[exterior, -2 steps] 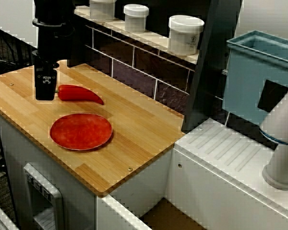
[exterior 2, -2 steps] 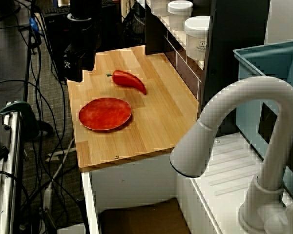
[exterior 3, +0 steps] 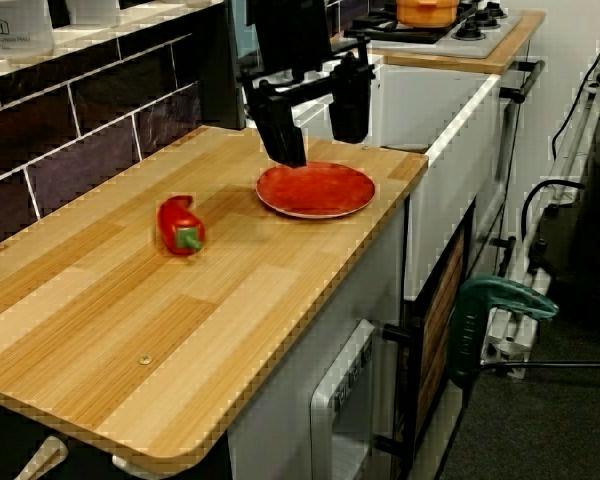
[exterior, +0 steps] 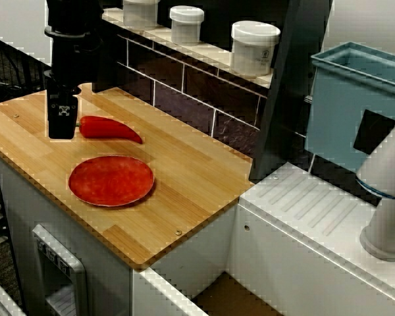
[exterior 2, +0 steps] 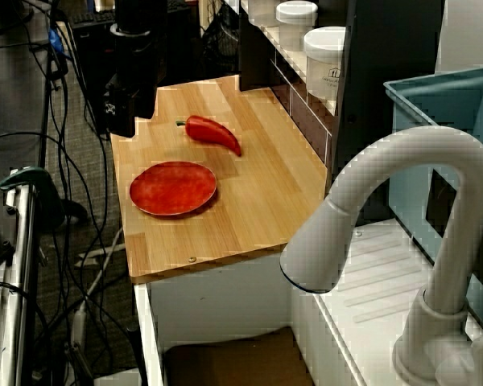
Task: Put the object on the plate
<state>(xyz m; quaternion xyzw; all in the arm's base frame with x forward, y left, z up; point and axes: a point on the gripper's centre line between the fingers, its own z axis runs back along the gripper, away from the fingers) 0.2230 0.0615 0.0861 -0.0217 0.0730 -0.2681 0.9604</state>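
- the plate (exterior: 111, 180) sits flat on the wooden surface (exterior: 191, 191), nearest the front edge in the main view; it carries nothing.
- the pepper (exterior: 109, 129) lies on the surface just behind the plate, apart from it, with bare wood showing between them. in the main view its pointed tip aims right and its stem end faces left.
- in the end-on view the pepper (exterior 3: 180, 224) shows its green stem toward the camera, with the plate (exterior 3: 316, 189) beyond it.
- the gripper (exterior 3: 311, 112) hangs over the plate's near side in that view, its two dark fingers (exterior 3: 280, 124) spread wide with nothing between them. it is clear of the plate and of the pepper.
- in the main view the gripper (exterior: 62, 118) appears just left of the pepper's stem end; it does not touch the surface.
- behind the pepper, dark tiles (exterior: 184, 89) back the surface, and a shelf above them carries white jars (exterior: 253, 47).
- right of the plate and past the surface's edge are a white drainboard (exterior: 316, 217), a white faucet (exterior 2: 402, 233) and a blue bin (exterior: 355, 99).
- in the end-on view a stove with an orange pot (exterior 3: 430, 10) stands far beyond the plate.
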